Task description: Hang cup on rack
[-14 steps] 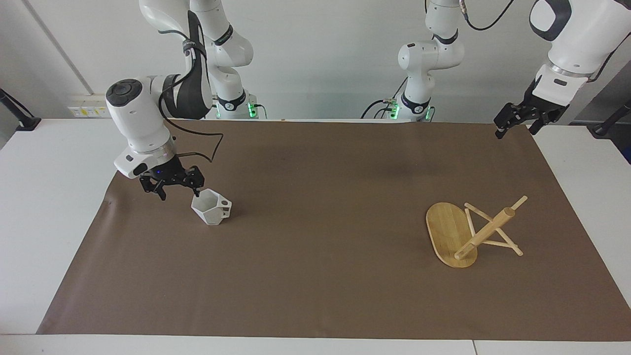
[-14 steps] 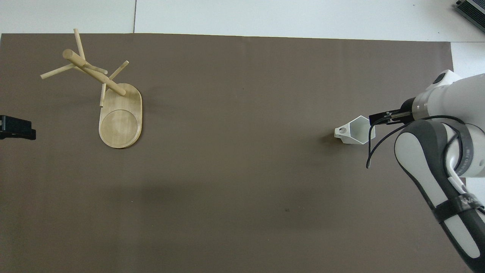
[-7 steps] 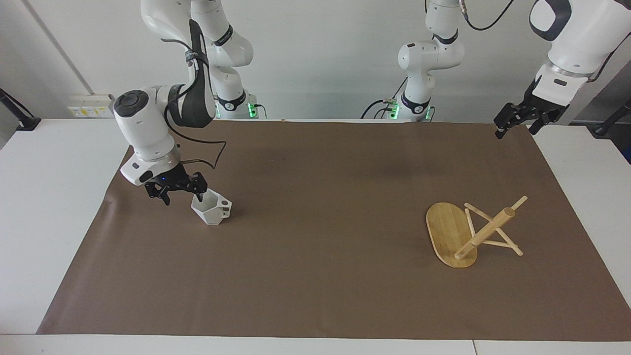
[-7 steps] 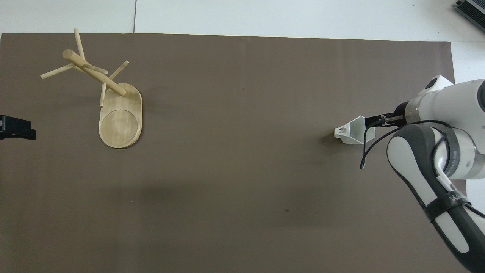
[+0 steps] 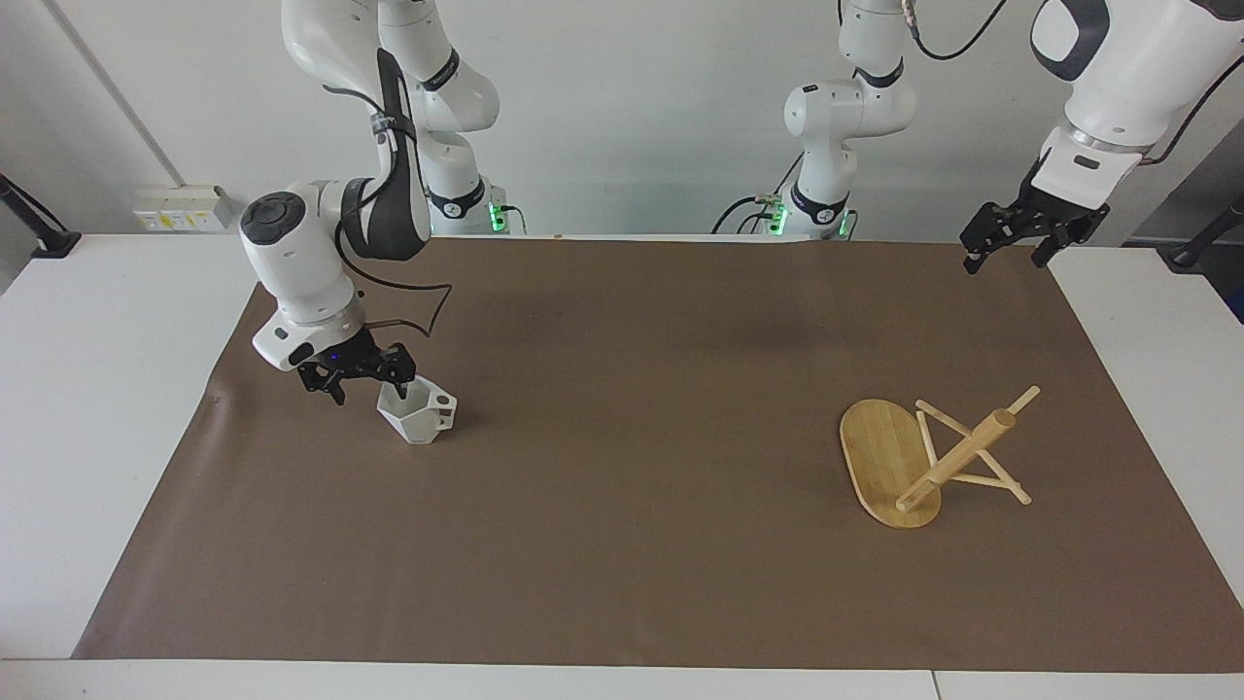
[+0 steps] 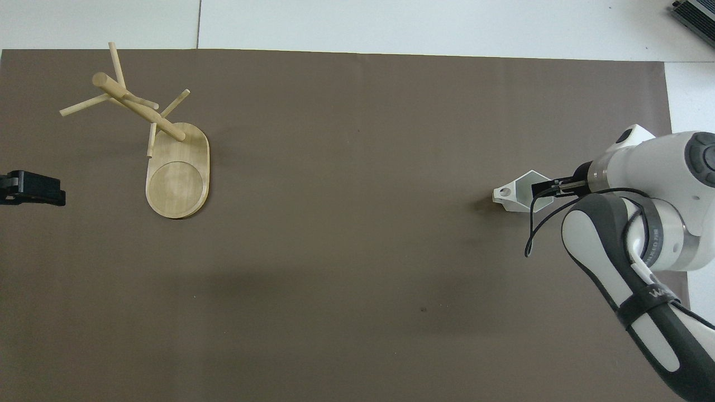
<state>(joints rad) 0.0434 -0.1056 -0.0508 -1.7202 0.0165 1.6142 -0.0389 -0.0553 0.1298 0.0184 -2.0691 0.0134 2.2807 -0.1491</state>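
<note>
White cup (image 5: pixel 416 418), pale bamboo rack (image 5: pixel 889 457), brown mat (image 5: pixel 622 486).

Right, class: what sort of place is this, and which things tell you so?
Most likely a robotics lab. Two white robot arms stand at a white table covered by a brown mat, with only a white faceted mug and a bamboo mug tree set out as test props.

Matt white cup (image 5: pixel 416 416), perhaps ceramic; pale smooth wooden rack (image 5: pixel 909 459); matt brown mat (image 5: pixel 622 544)
</note>
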